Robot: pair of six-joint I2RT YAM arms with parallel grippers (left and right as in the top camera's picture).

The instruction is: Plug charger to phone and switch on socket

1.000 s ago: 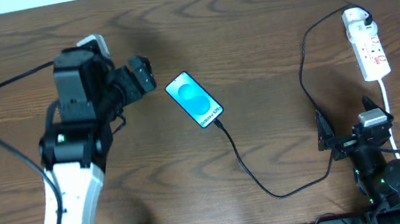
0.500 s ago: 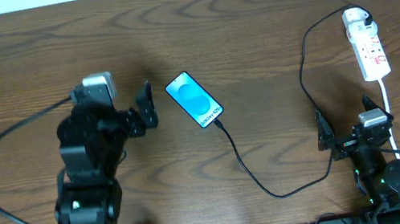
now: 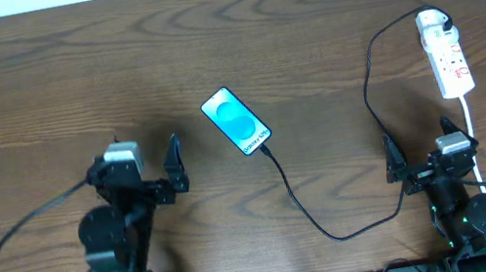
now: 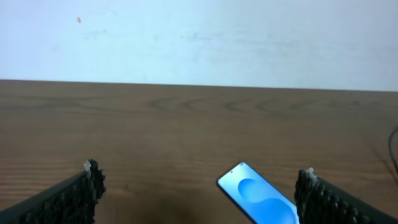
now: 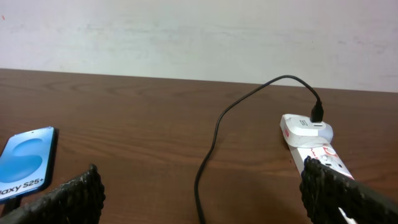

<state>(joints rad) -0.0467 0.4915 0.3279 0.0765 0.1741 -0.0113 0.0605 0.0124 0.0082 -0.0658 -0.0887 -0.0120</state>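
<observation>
The phone (image 3: 236, 121) lies flat mid-table, blue screen up. The charger's black cable (image 3: 300, 208) meets the phone's near end, loops right and runs up to the white adapter (image 3: 434, 22), which sits in the far end of the socket (image 3: 453, 66), a white strip. My left gripper (image 3: 135, 159) is open and empty, well above the table, left of and nearer than the phone (image 4: 258, 199). My right gripper (image 3: 431, 146) is open and empty, just short of the socket (image 5: 323, 155). The cable (image 5: 214, 137) runs below it. Both also show in their wrist views: left (image 4: 199, 186), right (image 5: 202, 186).
The strip's white cord (image 3: 472, 132) runs toward the front edge beside my right arm. A black arm cable (image 3: 15, 248) loops at the front left. A pale wall (image 4: 199, 37) stands behind the table's far edge.
My left arm has drawn back from beside the phone toward the front edge. The phone, cable and right arm have not moved.
</observation>
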